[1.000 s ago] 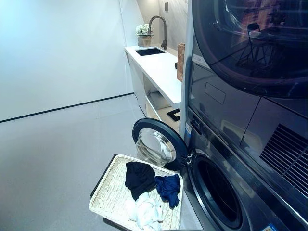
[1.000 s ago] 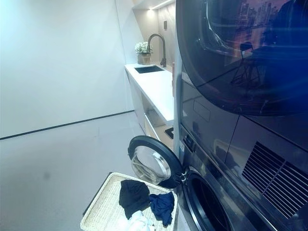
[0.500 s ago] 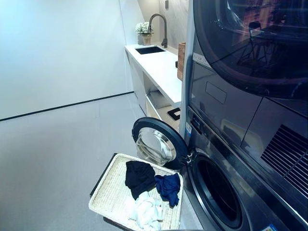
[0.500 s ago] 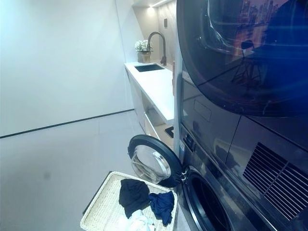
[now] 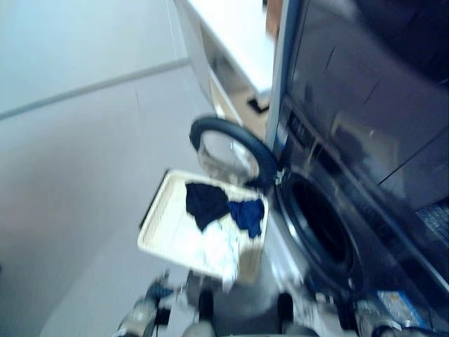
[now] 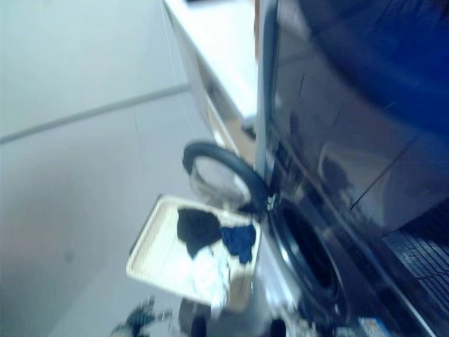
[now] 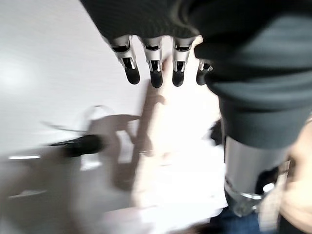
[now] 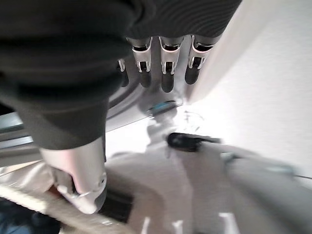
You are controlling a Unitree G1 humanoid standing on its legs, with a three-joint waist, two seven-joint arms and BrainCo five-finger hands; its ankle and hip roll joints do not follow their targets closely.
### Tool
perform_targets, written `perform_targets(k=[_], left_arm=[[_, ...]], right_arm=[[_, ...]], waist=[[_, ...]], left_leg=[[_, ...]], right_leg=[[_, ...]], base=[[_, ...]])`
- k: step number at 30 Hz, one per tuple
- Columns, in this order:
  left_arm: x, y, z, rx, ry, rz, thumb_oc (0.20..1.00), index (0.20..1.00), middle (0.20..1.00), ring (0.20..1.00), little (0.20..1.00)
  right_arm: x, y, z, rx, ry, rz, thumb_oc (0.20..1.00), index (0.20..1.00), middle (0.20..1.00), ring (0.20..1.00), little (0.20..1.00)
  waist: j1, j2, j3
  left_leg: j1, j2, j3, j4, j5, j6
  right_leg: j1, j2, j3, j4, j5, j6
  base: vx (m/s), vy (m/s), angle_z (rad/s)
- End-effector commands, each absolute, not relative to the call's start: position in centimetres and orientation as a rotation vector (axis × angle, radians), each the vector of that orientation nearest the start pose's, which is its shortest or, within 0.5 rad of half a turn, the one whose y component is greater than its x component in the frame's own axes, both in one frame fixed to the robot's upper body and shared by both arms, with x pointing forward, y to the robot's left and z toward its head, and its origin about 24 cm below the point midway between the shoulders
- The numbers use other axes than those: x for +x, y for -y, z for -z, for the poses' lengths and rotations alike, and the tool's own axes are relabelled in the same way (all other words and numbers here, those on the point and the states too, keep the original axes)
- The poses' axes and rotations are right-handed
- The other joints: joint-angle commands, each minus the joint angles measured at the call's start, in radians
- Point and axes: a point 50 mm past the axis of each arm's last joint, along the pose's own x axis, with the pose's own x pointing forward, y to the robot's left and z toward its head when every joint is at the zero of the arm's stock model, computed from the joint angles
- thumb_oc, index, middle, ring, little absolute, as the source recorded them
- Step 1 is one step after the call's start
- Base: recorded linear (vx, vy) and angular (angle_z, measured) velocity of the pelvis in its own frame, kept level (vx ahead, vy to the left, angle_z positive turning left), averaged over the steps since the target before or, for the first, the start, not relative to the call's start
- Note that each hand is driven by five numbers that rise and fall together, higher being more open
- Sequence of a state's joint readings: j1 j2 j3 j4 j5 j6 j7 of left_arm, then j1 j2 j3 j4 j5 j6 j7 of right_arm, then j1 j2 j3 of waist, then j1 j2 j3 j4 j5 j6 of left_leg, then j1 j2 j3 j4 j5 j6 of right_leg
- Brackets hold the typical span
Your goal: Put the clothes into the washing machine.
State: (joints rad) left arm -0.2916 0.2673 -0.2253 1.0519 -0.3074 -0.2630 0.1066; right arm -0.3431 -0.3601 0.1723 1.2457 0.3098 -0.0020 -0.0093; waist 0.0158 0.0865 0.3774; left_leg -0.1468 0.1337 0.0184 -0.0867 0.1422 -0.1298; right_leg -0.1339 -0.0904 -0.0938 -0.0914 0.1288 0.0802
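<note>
While both robot hands, left robot hand [image 7: 156,73] and right robot hand [image 8: 161,68], are hanging released and empty, the clothes [image 5: 217,217] are lying in the basket [image 5: 158,228] on a dark stand beside the washing machine [image 5: 323,232]'s open door [image 5: 228,147]; reaching low for the top garment seems wise.

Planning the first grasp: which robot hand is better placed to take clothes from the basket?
Probably left. The basket with the clothes lies left of centre, the washing machine to the right. Both the left robot hand and right robot hand are open, empty.
</note>
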Motion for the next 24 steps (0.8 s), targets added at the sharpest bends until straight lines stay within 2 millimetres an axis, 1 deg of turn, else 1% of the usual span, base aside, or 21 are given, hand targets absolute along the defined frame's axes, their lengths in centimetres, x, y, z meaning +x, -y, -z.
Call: perform_targets(k=[1, 2, 3, 4, 5, 6, 7, 8, 9, 10, 11, 13, 15, 16, 20, 21, 22, 24], left_arm=[[25.4, -23.9, 6.8, 0.176, -0.450, -0.234, 1.000, 1.000, 1.000, 1.000, 1.000], [26.3, -24.2, 5.6, 0.194, -0.380, -0.258, 1.000, 1.000, 1.000, 1.000, 1.000], [29.5, -24.7, 1.5, 0.269, -0.185, -0.341, 1.000, 1.000, 1.000, 1.000, 1.000], [29.9, -24.8, 0.8, 0.283, -0.161, -0.352, 1.000, 1.000, 1.000, 1.000, 1.000], [31.0, -25.0, -0.9, 0.353, -0.083, -0.380, 1.000, 1.000, 1.000, 1.000, 1.000], [31.2, -25.0, -1.4, 0.368, -0.067, -0.387, 1.000, 1.000, 1.000, 1.000, 1.000], [32.1, -25.0, -3.0, 0.442, 0.003, -0.411, 1.000, 1.000, 1.000, 1.000, 1.000], [32.2, -25.0, -3.3, 0.474, 0.022, -0.413, 1.000, 1.000, 1.000, 1.000, 1.000], [32.7, -25.0, -4.6, 0.532, 0.081, -0.431, 1.000, 1.000, 1.000, 1.000, 1.000], [33.0, -25.0, -5.2, 0.559, 0.112, -0.441, 1.000, 1.000, 1.000, 1.000, 1.000], [33.4, -25.1, -6.7, 0.620, 0.192, -0.474, 1.000, 1.000, 1.000, 1.000, 1.000], [33.6, -25.1, -7.3, 0.643, 0.222, -0.485, 1.000, 1.000, 1.000, 1.000, 1.000], [34.2, -24.8, -9.5, 0.744, 0.358, -0.537, 1.000, 1.000, 1.000, 1.000, 1.000], [34.2, -24.8, -9.7, 0.762, 0.376, -0.542, 1.000, 1.000, 1.000, 1.000, 1.000], [34.5, -24.4, -11.6, 0.912, 0.529, -0.586, 1.000, 1.000, 1.000, 1.000, 1.000], [34.5, -24.4, -11.6, 0.912, 0.529, -0.586, 1.000, 1.000, 1.000, 1.000, 1.000], [34.7, -24.4, -12.5, 0.965, 0.584, -0.608, 1.000, 1.000, 1.000, 1.000, 1.000], [35.0, -24.4, -13.4, 1.022, 0.630, -0.622, 1.000, 1.000, 1.000, 1.000, 1.000]], right_arm=[[22.4, 26.1, 9.9, -0.130, -0.847, 0.233, 1.000, 1.000, 1.000, 1.000, 1.000], [23.2, 26.3, 9.3, -0.128, -0.813, 0.241, 1.000, 1.000, 1.000, 1.000, 1.000], [25.7, 27.0, 7.1, -0.134, -0.725, 0.247, 1.000, 1.000, 1.000, 1.000, 1.000], [26.0, 27.1, 6.8, -0.135, -0.713, 0.246, 1.000, 1.000, 1.000, 1.000, 1.000], [26.9, 27.3, 6.1, -0.138, -0.694, 0.245, 1.000, 1.000, 1.000, 1.000, 1.000], [27.1, 27.3, 5.8, -0.138, -0.687, 0.245, 1.000, 1.000, 1.000, 1.000, 1.000], [27.8, 27.4, 5.2, -0.140, -0.669, 0.248, 1.000, 1.000, 1.000, 1.000, 1.000], [27.9, 27.4, 5.1, -0.141, -0.668, 0.249, 1.000, 1.000, 1.000, 1.000, 1.000], [28.1, 27.5, 4.8, -0.134, -0.653, 0.253, 1.000, 1.000, 1.000, 1.000, 1.000], [28.2, 27.5, 4.7, -0.132, -0.646, 0.253, 1.000, 1.000, 1.000, 1.000, 1.000], [28.5, 27.5, 4.4, -0.128, -0.624, 0.253, 1.000, 1.000, 1.000, 1.000, 1.000], [28.7, 27.4, 4.2, -0.127, -0.614, 0.251, 1.000, 1.000, 1.000, 1.000, 1.000], [29.7, 27.0, 3.3, -0.137, -0.567, 0.236, 1.000, 1.000, 1.000, 1.000, 1.000], [29.7, 27.0, 3.2, -0.138, -0.561, 0.234, 1.000, 1.000, 1.000, 1.000, 1.000], [30.8, 27.0, 1.8, -0.146, -0.500, 0.213, 1.000, 1.000, 1.000, 1.000, 1.000], [30.8, 27.0, 1.8, -0.146, -0.500, 0.213, 1.000, 1.000, 1.000, 1.000, 1.000], [31.4, 26.9, 1.2, -0.153, -0.477, 0.198, 1.000, 1.000, 1.000, 1.000, 1.000], [31.8, 26.8, 0.6, -0.161, -0.459, 0.185, 1.000, 1.000, 1.000, 1.000, 1.000]], waist=[[0.018, -0.060, -0.013], [0.022, -0.062, 0.005], [0.031, -0.076, 0.075], [0.032, -0.079, 0.086], [0.037, -0.089, 0.110], [0.038, -0.092, 0.116], [0.041, -0.099, 0.138], [0.041, -0.100, 0.139], [0.044, -0.104, 0.143], [0.044, -0.107, 0.143], [0.042, -0.111, 0.143], [0.042, -0.112, 0.143], [0.039, -0.115, 0.143], [0.038, -0.115, 0.143], [0.033, -0.113, 0.143], [0.033, -0.113, 0.143], [0.030, -0.114, 0.143], [0.025, -0.115, 0.143]], left_leg=[[0.041, -0.013, -0.036, -0.001, -0.059, 0.051], [0.021, -0.018, -0.042, -0.001, -0.054, 0.053], [-0.060, -0.029, -0.048, 0.007, -0.028, 0.055], [-0.075, -0.032, -0.050, 0.016, -0.027, 0.055], [-0.125, -0.041, -0.059, 0.065, -0.032, 0.054], [-0.140, -0.044, -0.062, 0.080, -0.034, 0.053], [-0.183, -0.052, -0.071, 0.123, -0.038, 0.053], [-0.194, -0.054, -0.073, 0.132, -0.040, 0.053], [-0.242, -0.060, -0.081, 0.165, -0.043, 0.054], [-0.265, -0.064, -0.085, 0.180, -0.046, 0.056], [-0.322, -0.073, -0.094, 0.217, -0.053, 0.058], [-0.343, -0.075, -0.098, 0.228, -0.054, 0.059], [-0.434, -0.085, -0.103, 0.277, -0.059, 0.060], [-0.446, -0.087, -0.105, 0.283, -0.060, 0.060], [-0.527, -0.098, -0.115, 0.326, -0.065, 0.060], [-0.527, -0.098, -0.115, 0.326, -0.065, 0.060], [-0.558, -0.099, -0.117, 0.341, -0.065, 0.060], [-0.588, -0.100, -0.118, 0.358, -0.066, 0.058]], right_leg=[[-0.014, -0.072, 0.032, 0.055, -0.010, 0.039], [-0.038, -0.073, 0.031, 0.065, -0.007, 0.040], [-0.149, -0.074, 0.031, 0.131, -0.004, 0.045], [-0.165, -0.074, 0.031, 0.142, -0.005, 0.045], [-0.208, -0.078, 0.027, 0.174, -0.005, 0.046], [-0.220, -0.079, 0.026, 0.182, -0.006, 0.046], [-0.255, -0.083, 0.024, 0.210, -0.006, 0.047], [-0.264, -0.084, 0.024, 0.217, -0.007, 0.047], [-0.306, -0.087, 0.025, 0.245, -0.009, 0.048], [-0.327, -0.087, 0.026, 0.255, -0.010, 0.049], [-0.377, -0.085, 0.026, 0.280, -0.011, 0.050], [-0.396, -0.084, 0.024, 0.287, -0.011, 0.051], [-0.478, -0.081, 0.014, 0.318, -0.009, 0.051], [-0.489, -0.080, 0.014, 0.323, -0.009, 0.051], [-0.568, -0.072, 0.015, 0.358, -0.011, 0.048], [-0.568, -0.072, 0.015, 0.358, -0.011, 0.048], [-0.599, -0.068, 0.014, 0.373, -0.013, 0.047], [-0.626, -0.065, 0.013, 0.386, -0.014, 0.045]], base=[[0.00, 0.000, 0.00], [-0.13, 0.023, 0.04], [-0.15, 0.018, 0.03], [-0.19, -0.001, 0.01], [-0.09, -0.021, 0.01], [-0.12, -0.016, 0.00], [-0.07, -0.002, -0.01], [-0.08, -0.017, -0.01], [-0.04, -0.025, 0.01], [-0.07, -0.052, 0.05], [-0.05, -0.040, 0.08], [-0.05, -0.031, 0.09], [-0.06, -0.020, 0.12], [-0.04, 0.002, 0.08], [-0.01, 0.000, 0.02], [0.00, 0.000, 0.00], [0.00, 0.000, 0.00], [-0.02, 0.007, 0.04]])
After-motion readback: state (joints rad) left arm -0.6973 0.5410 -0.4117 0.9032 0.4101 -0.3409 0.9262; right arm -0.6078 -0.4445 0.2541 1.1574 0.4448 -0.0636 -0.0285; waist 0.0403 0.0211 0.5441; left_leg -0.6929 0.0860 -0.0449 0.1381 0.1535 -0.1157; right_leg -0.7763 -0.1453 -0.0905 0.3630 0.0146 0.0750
